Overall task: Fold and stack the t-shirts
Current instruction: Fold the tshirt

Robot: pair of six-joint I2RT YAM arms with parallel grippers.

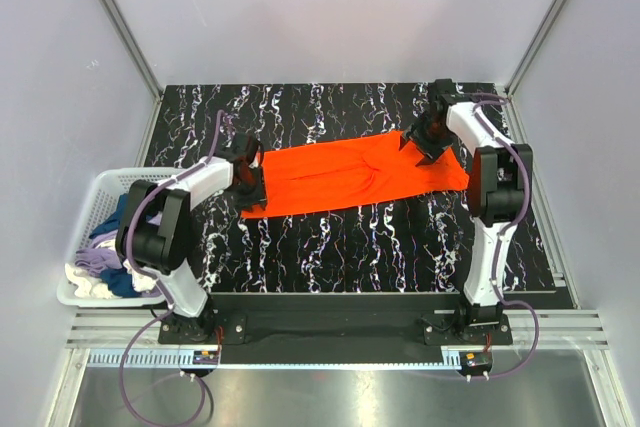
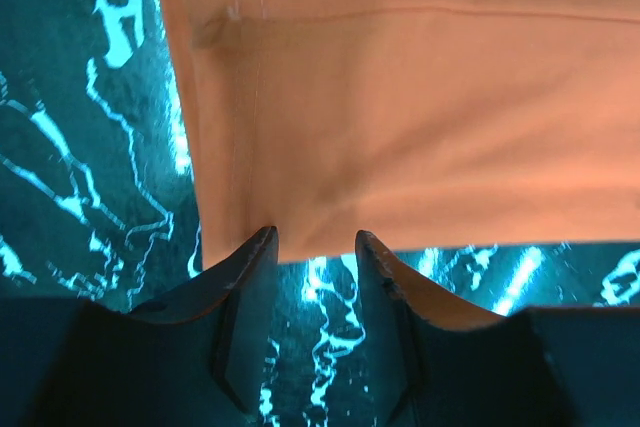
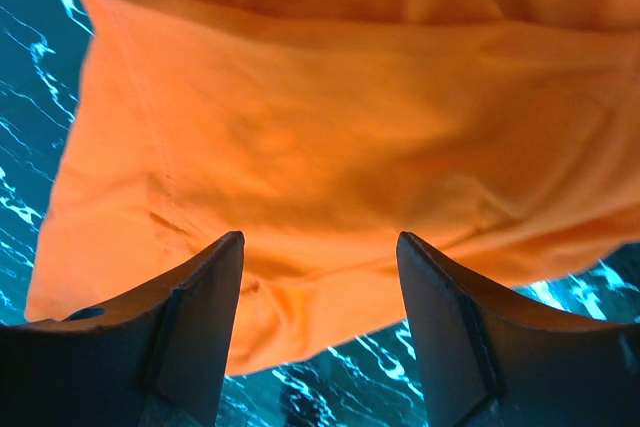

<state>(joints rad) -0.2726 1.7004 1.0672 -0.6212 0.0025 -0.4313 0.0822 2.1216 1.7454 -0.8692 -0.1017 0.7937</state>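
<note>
A bright orange t-shirt (image 1: 340, 177) lies folded into a long strip across the middle of the black marbled table (image 1: 330, 247). My left gripper (image 1: 250, 175) is at the strip's left end. In the left wrist view it (image 2: 315, 237) stands open, its tips at the edge of the orange cloth (image 2: 400, 127) and only table between the fingers. My right gripper (image 1: 422, 147) is at the strip's right end. In the right wrist view it (image 3: 320, 239) is wide open just above the orange cloth (image 3: 330, 127), holding nothing.
A white basket (image 1: 100, 182) stands off the table's left edge. It holds navy blue (image 1: 118, 215), lavender (image 1: 100, 259) and cream (image 1: 85, 282) t-shirts in a heap. Pale walls close in the back and both sides.
</note>
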